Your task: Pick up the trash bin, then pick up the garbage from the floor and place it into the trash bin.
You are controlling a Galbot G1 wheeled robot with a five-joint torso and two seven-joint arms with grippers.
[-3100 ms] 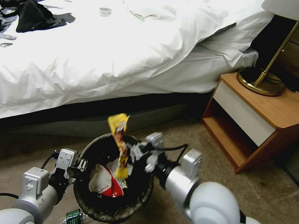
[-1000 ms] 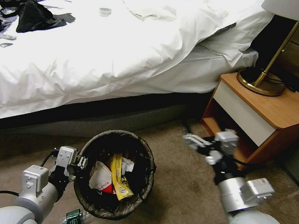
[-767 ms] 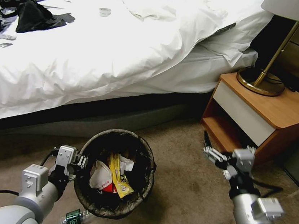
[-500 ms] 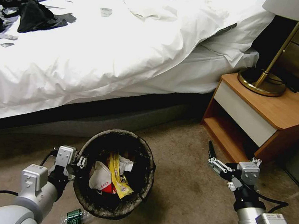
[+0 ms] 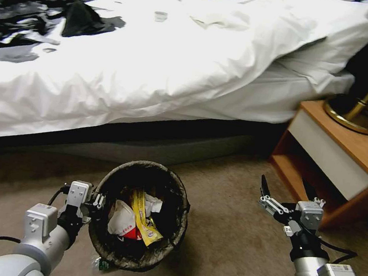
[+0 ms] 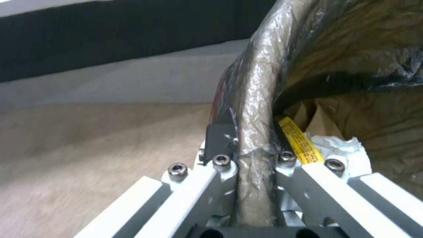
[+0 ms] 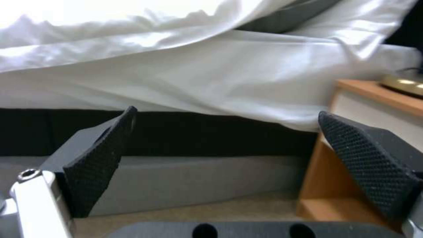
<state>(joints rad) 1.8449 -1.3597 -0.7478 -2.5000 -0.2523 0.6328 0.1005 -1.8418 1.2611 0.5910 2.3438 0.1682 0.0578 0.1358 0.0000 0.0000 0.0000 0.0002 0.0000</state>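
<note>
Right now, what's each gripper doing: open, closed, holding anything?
Left gripper: closed on the trash bin rim.
Right gripper: open, empty, above the carpet.

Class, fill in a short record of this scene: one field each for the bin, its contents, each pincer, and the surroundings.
bin: trash bin held off the carpet, dark liner folded over the rim
contents: yellow wrapper, red-and-white carton, white tissue
left pincer: left pincer shut on the bin's rim
right pincer: right pincer open, holding nothing, above the carpet near the nightstand
surroundings: bed behind the bin; lamp on the nightstand
</note>
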